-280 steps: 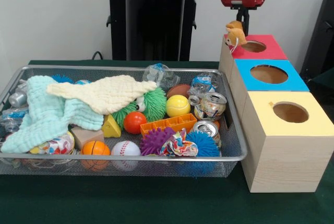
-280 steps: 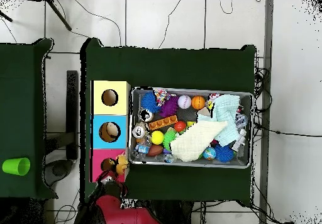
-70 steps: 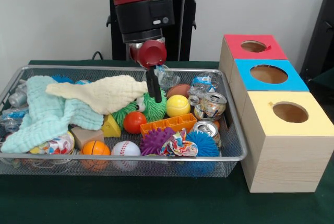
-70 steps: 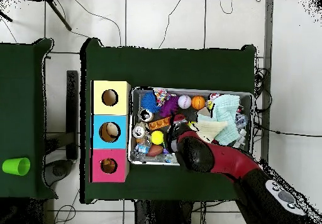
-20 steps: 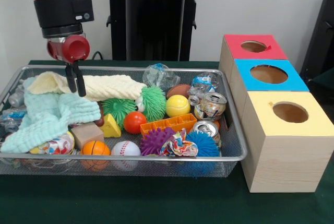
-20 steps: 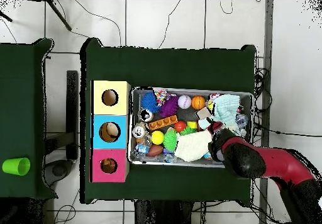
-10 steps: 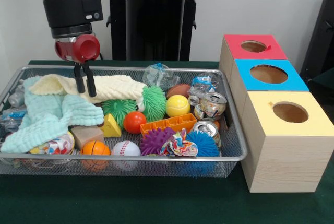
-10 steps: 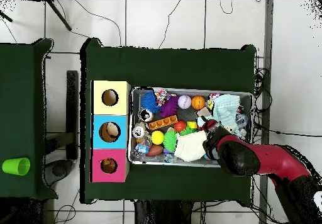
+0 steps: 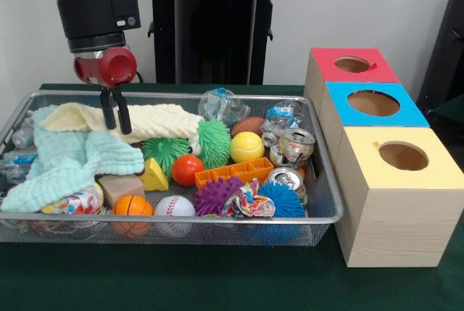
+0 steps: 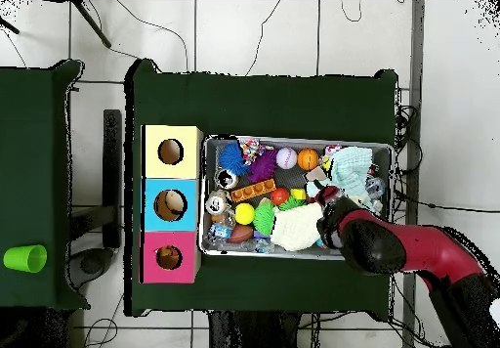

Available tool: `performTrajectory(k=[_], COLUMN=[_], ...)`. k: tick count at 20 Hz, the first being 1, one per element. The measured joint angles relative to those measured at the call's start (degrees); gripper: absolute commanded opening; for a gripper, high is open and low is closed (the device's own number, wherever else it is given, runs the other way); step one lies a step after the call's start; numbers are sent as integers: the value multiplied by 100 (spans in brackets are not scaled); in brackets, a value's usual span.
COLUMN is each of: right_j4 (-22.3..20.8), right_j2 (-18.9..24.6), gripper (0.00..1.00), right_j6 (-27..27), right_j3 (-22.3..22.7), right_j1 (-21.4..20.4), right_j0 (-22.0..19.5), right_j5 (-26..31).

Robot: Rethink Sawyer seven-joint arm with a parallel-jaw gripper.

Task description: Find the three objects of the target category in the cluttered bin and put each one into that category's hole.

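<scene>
Pulling the yellow cloth aside has uncovered more of the green spiky ball in the bin. The fingers are a little apart over the cloth, holding nothing, so searching can continue.

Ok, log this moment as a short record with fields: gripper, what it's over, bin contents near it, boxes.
gripper: gripper open, fingers pointing down
over: cream cloth at the bin's back left in the front view
contact: cannot tell if it touches the cloth
nearby: mint cloth beside it, green spiky ball partly under the cream cloth's end
bin: wire bin, full of toys and cans
boxes: red box, blue box, yellow box in a row beside the bin
</scene>
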Motion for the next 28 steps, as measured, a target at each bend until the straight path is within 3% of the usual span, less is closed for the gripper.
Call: performTrajectory(k=[5, 12, 18, 25, 28], right_j4=[-1, -58, -624, -1261, -1312], right_j2=[78, 118, 77, -135, -210], gripper=[100, 100, 100, 100, 100], right_j6=[-176, -731, -1302, -1333, -1331], right_j3=[-8, -311, -1050, -1946, -2144], right_j1=[42, 58, 406, 1093, 1132], right_j0=[-135, 19, 563, 1345, 1488], right_j5=[132, 725, 964, 959, 1091])
